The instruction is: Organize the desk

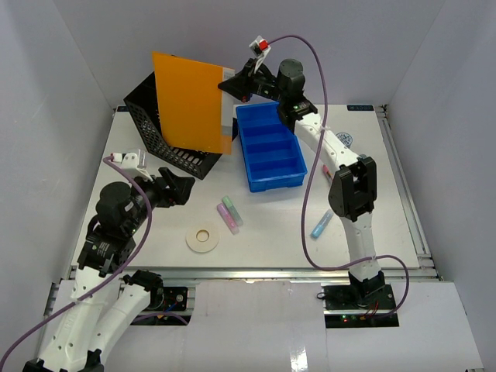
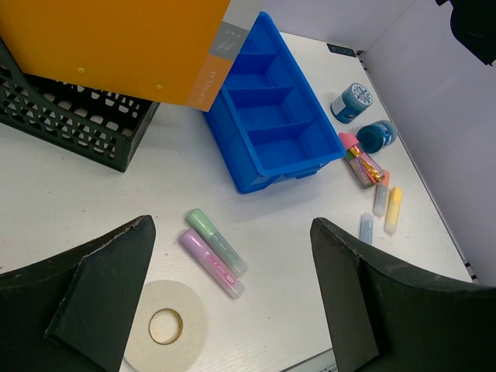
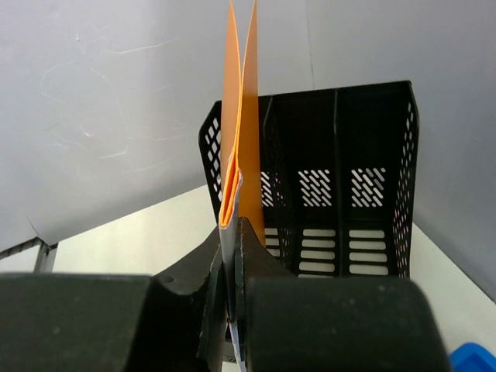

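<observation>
The white desk holds the items. My right gripper is shut on the grey spine edge of an orange folder, holding it upright over the black mesh file holder. In the right wrist view the folder stands edge-on between my fingers, in front of the holder's slots. My left gripper is open and empty above the desk, near a green marker, a pink marker and a white tape roll.
A blue compartment tray stands right of the file holder. Near the right arm lie a blue marker, two round blue items and several small markers. Grey walls enclose the desk.
</observation>
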